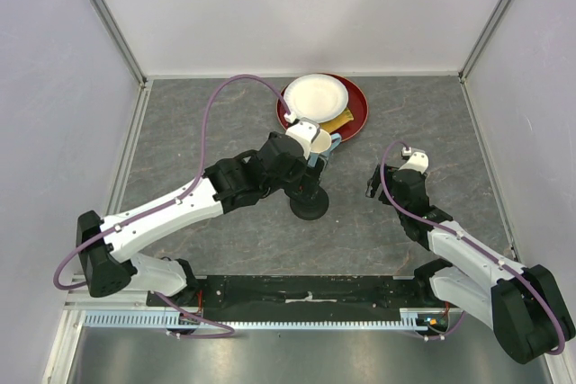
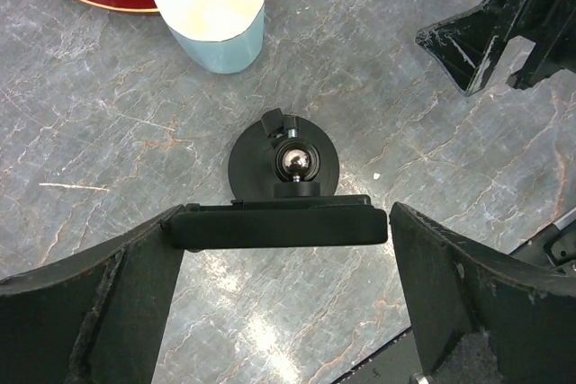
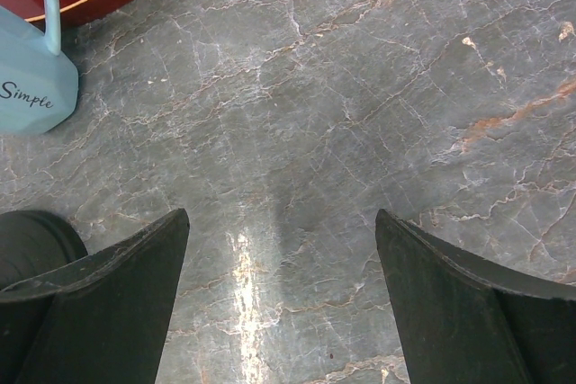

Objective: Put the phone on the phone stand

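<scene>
Left gripper (image 2: pixel 283 222) is open around the phone (image 2: pixel 279 227), over the phone stand (image 2: pixel 256 164); right gripper (image 3: pixel 281 240) hangs open, empty. Released off-centre, the phone could slip off or tip the stand.

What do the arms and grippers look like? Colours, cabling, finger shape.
Both the left arm and right arm have white link shells with black joints and bases. A purple cable loops outside each one. The left gripper and right gripper carry matte black, wedge-shaped fingers, scuffed pale at the edges.
</scene>
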Available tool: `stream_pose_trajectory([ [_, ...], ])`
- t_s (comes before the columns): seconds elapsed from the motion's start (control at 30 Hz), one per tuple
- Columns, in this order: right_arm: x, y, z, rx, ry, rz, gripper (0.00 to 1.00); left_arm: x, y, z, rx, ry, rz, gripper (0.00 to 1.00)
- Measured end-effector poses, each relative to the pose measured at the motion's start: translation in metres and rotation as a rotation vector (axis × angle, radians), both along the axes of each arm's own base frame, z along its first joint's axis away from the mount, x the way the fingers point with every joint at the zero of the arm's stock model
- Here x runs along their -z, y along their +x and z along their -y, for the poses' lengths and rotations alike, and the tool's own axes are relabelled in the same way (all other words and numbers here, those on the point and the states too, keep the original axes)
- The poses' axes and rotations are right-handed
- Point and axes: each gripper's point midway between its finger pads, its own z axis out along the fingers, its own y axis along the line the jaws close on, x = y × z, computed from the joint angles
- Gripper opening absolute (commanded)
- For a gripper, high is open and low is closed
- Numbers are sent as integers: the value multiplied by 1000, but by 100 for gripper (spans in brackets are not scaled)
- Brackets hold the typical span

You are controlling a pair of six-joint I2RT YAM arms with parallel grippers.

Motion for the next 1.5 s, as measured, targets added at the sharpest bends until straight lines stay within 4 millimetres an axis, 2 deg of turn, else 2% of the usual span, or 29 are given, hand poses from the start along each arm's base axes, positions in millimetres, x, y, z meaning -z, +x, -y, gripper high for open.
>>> stream_pose_trajectory([
  [0.33,0,0,0,-1,2,2,91,5,2,1,-5,15,-4,88],
  [0.43,0,0,-1,-2,2,1,91,5,2,1,-7,16,-3,81],
  [0.53,1,0,-1,-3,1,-2,91,5,3,1,-5,16,-1,70],
  [0.63,1,0,-1,-3,0,-4,91,5,3,1,-3,18,2,53],
  [0.67,1,0,-1,-3,0,-4,91,5,3,1,-3,18,2,40],
  [0.77,1,0,-1,-3,0,-4,91,5,3,1,-3,18,2,20],
  [0.83,1,0,-1,-3,0,-5,91,5,3,1,-3,18,2,11],
  [0.87,2,0,-1,-3,0,-5,91,5,3,1,-4,18,2,2],
  [1.1,2,0,-1,-3,0,-6,91,4,3,-1,-10,22,4,2],
  [1.23,2,0,-1,-3,0,-6,91,3,3,-10,-46,35,7,2],
  [1.37,2,0,-1,-3,-1,-7,91,2,8,-35,-128,81,5,2],
  [1.5,3,0,-1,-3,-1,-9,91,-1,21,-73,-247,99,-12,2],
])
